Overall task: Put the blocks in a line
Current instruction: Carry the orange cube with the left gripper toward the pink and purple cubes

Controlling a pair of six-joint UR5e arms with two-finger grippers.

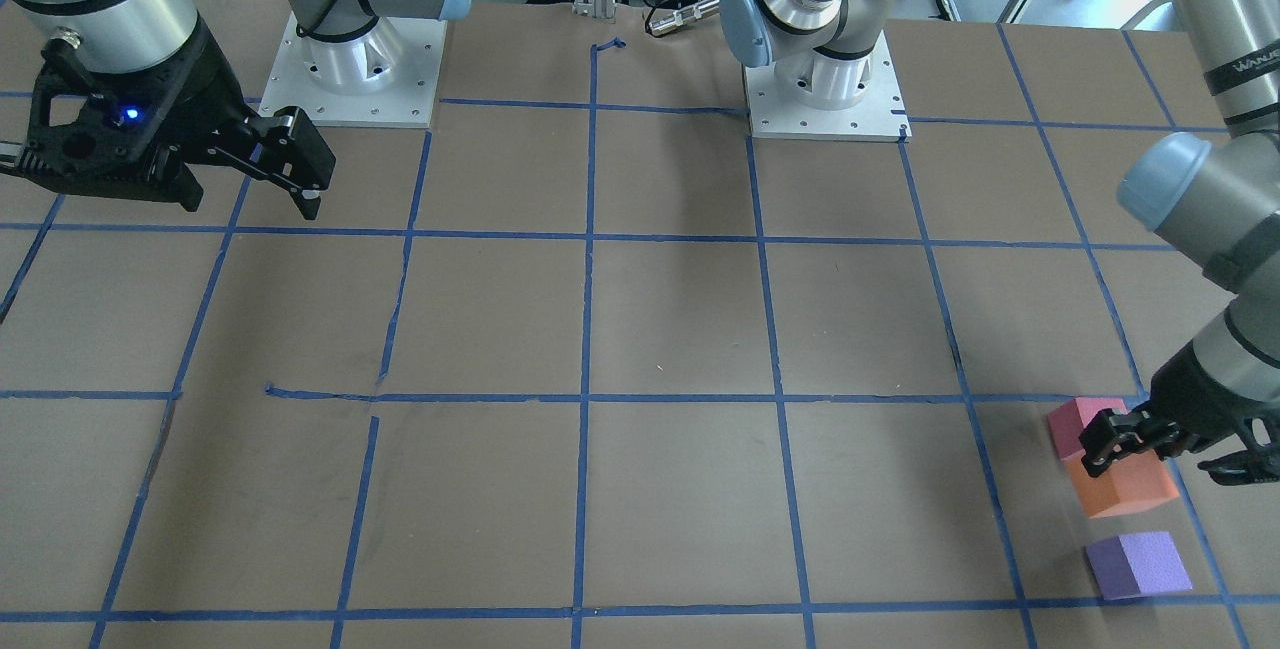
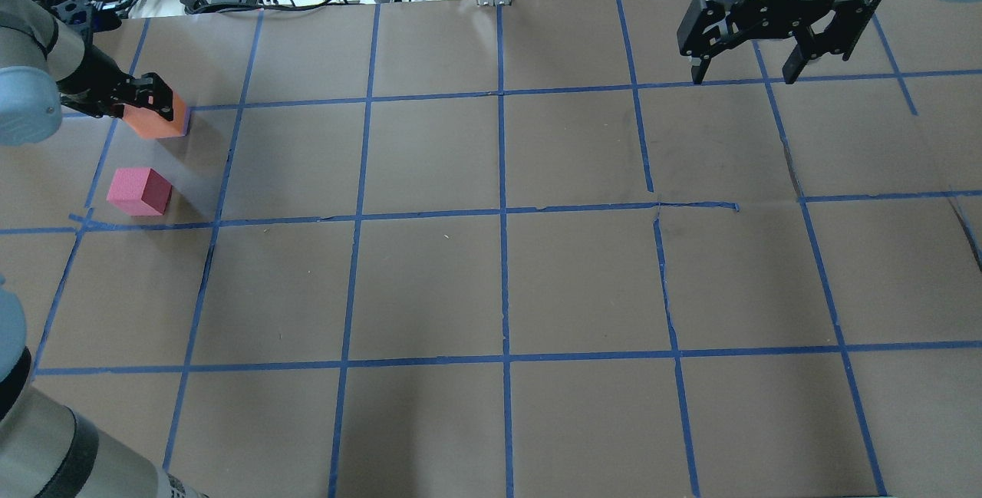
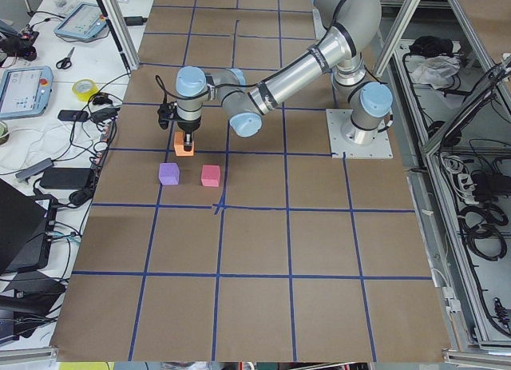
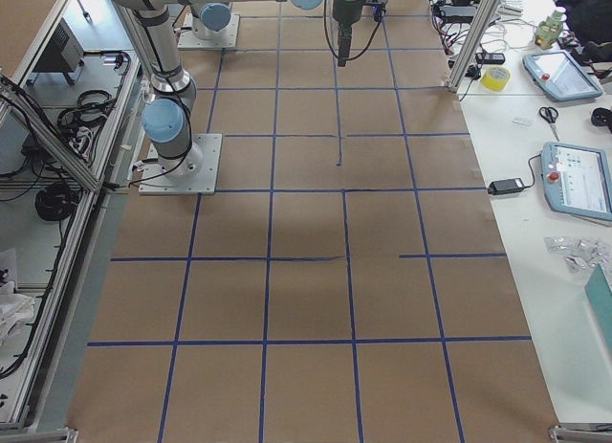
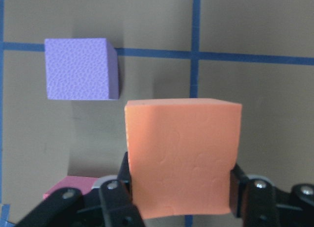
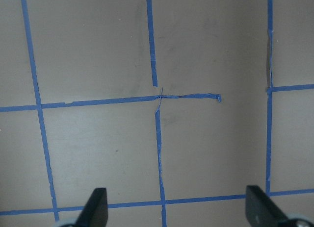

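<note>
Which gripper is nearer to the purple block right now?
Left. The left gripper, jaws shut on the orange block, is right beside the purple block; the right gripper hangs open across the table, far from it.

table (image 1: pixel 680 319): brown, blue tape grid (image 1: pixel 586 329) | on it: purple block (image 1: pixel 1138 564), pinkish-red block (image 1: pixel 1068 424)

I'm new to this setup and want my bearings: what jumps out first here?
An orange block clamped in the left end effector, at the end of the table on the robot's left. A pink block and a purple block sit close by, while the right end effector hangs open toward the opposite end.
</note>
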